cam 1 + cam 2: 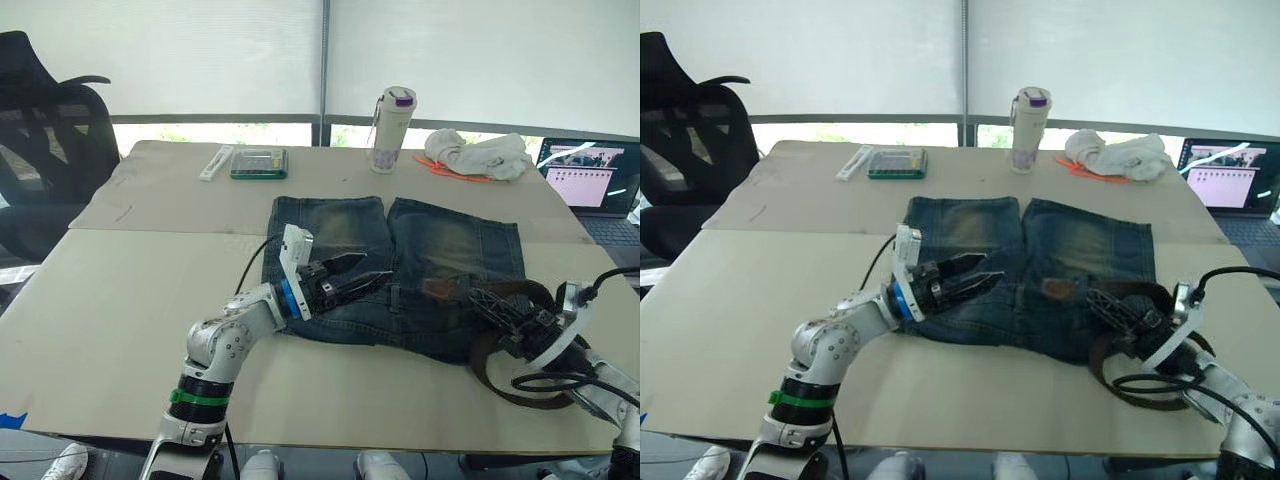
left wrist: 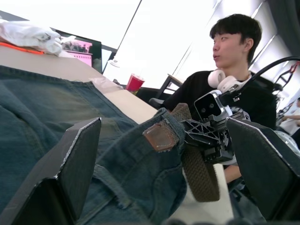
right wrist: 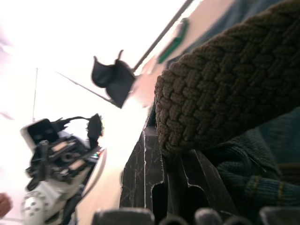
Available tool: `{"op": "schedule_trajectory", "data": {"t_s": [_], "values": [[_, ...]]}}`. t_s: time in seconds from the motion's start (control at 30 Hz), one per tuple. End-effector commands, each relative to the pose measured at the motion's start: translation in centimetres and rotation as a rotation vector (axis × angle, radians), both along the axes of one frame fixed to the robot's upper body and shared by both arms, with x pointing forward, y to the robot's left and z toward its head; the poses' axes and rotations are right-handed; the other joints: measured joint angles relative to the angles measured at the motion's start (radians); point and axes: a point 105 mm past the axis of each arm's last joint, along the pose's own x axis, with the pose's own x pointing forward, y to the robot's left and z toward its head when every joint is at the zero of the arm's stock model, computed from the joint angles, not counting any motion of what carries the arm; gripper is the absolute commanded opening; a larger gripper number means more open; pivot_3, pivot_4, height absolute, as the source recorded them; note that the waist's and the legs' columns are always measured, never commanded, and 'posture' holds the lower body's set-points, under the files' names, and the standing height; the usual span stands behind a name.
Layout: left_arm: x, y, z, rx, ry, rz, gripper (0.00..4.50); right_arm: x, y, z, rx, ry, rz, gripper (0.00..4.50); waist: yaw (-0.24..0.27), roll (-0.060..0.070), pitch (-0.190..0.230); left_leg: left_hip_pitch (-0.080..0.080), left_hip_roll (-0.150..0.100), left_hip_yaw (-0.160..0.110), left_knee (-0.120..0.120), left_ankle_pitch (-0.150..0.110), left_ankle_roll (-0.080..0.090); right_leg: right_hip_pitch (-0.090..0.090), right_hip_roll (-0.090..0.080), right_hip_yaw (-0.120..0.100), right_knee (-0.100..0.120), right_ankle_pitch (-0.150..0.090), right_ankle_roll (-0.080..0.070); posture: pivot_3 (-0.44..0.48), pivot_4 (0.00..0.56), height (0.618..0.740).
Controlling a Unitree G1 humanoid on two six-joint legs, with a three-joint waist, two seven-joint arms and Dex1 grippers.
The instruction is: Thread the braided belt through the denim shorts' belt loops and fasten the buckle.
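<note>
The denim shorts lie flat in the middle of the table, waistband towards me. My left gripper hovers open just over the waistband's left part, nothing between its fingers. The braided belt curls in a dark brown loop at the shorts' right hip. One stretch of it runs up by the brown leather patch on the waistband. My right gripper is shut on that stretch, and the weave lies right against its fingers. I cannot make out the buckle or the belt loops.
At the far edge stand a white bottle, a white cloth bundle and a green box. A laptop sits far right, a black chair far left. A person sits beyond the table's right side.
</note>
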Motion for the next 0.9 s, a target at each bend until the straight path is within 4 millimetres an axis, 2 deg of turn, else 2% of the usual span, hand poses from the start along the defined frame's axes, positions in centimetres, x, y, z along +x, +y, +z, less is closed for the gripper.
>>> {"op": "schedule_trajectory", "data": {"t_s": [0.03,0.17,0.4,0.57,0.8,0.83,0.87,0.9], "values": [[-0.4,-1.0,-0.6,0.023,0.024,-0.036,4.49,-0.5,1.4,1.9,0.011,-0.096,0.057,0.0,0.001,0.0,0.0,0.0,0.0,0.0,0.0,0.0,0.0,0.0,0.0,0.0,0.0,0.0,0.0,0.0,0.15,0.737],[-1.0,-1.5,-0.8,0.032,0.018,-0.065,4.49,-0.5,3.4,2.1,-0.028,-0.114,0.106,0.0,0.0,0.0,0.0,0.0,0.0,0.0,0.0,0.0,0.0,0.0,0.0,0.0,0.0,0.0,0.0,0.0,0.15,0.737],[-0.8,-1.1,-1.2,0.043,0.028,-0.056,4.49,0.0,6.7,2.7,-0.001,-0.164,0.157,0.0,-0.001,0.0,0.0,0.0,0.0,0.0,0.0,0.0,0.0,0.0,0.0,0.0,0.0,0.0,0.0,0.0,0.15,0.737],[-1.0,-1.2,-1.0,0.022,0.027,-0.068,3.0,0.2,6.7,2.5,-0.002,-0.163,0.14,0.0,0.004,0.0,0.0,0.0,0.0,0.0,0.0,0.0,0.0,0.0,0.0,0.0,0.0,0.0,0.0,0.0,0.15,0.737],[-0.9,-1.7,-0.7,0.003,0.016,-0.073,0.61,-0.2,6.2,2.4,-0.025,-0.161,0.13,0.0,0.002,0.0,0.0,0.0,0.0,0.0,0.0,0.0,0.0,0.0,0.0,0.0,0.0,0.0,0.0,0.0,0.15,0.737],[-0.9,-1.8,-0.7,0.0,0.016,-0.072,0.58,-0.2,6.1,2.5,-0.032,-0.167,0.121,0.0,0.002,0.0,0.0,0.0,0.0,0.0,0.0,0.0,0.0,0.0,0.0,0.0,0.0,0.0,0.0,0.0,0.15,0.737],[-0.9,-1.9,-0.7,0.0,0.015,-0.071,0.01,-0.2,5.9,2.5,-0.041,-0.174,0.107,0.79,0.002,0.0,0.0,0.0,0.0,0.0,0.0,0.0,0.0,0.0,0.0,0.0,0.0,0.0,0.0,0.0,0.15,0.737],[-0.8,-1.9,-0.7,0.0,0.015,-0.071,0.0,-0.1,5.8,2.5,-0.047,-0.178,0.097,1.01,0.003,0.0,0.0,0.0,0.0,0.0,0.0,0.0,0.0,0.0,0.0,0.0,0.0,0.0,0.0,0.0,0.15,0.737]]}}
